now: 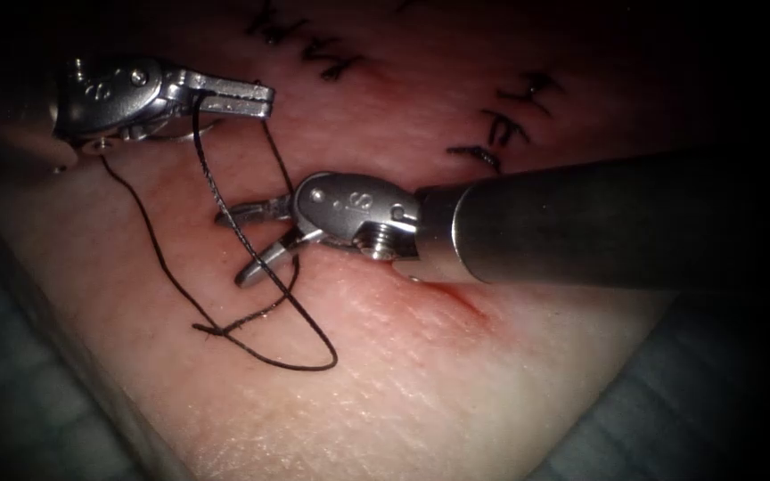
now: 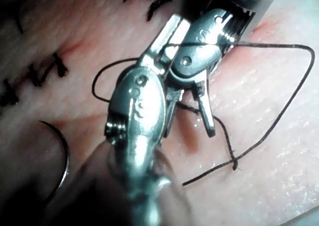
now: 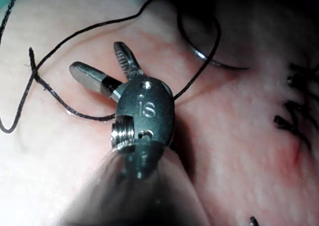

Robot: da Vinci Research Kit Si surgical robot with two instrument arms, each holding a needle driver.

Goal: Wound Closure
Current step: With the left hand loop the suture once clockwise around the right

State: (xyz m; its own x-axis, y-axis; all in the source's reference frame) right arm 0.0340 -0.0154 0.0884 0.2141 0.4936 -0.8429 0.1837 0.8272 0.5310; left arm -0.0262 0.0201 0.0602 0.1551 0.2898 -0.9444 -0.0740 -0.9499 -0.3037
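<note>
The left end effector (image 1: 256, 98) lay up and to the left of the cut (image 1: 456, 298), its jaws closed on the thread (image 1: 233, 227), which dropped from the tips in a dark strand. The right end effector (image 1: 247, 240) sat just left of the visible red stretch of the cut with its jaws spread wide and nothing between them; the thread ran across the gap between the jaws without being gripped.

From the left tool the thread fell past the right tool's jaws and swept into a loose loop on the tissue (image 1: 385, 401) below and left of the cut. A small knot-like crossing (image 1: 211, 330) sat on that loop, seemingly where the thread met the tissue. The loop lay slack.

The needle (image 2: 62, 156) rested free on the tissue, well away from the cut and held by neither tool; in the right wrist view its curve (image 3: 199, 52) lay flat on the surface, not in the tissue.

Beyond the cut, several dark finished stitches (image 1: 501, 129) crossed older closures. As a judgement, this closure was partway: thread had been placed, but the red line near the right tool's shaft remained open and the loop remained untightened.
</note>
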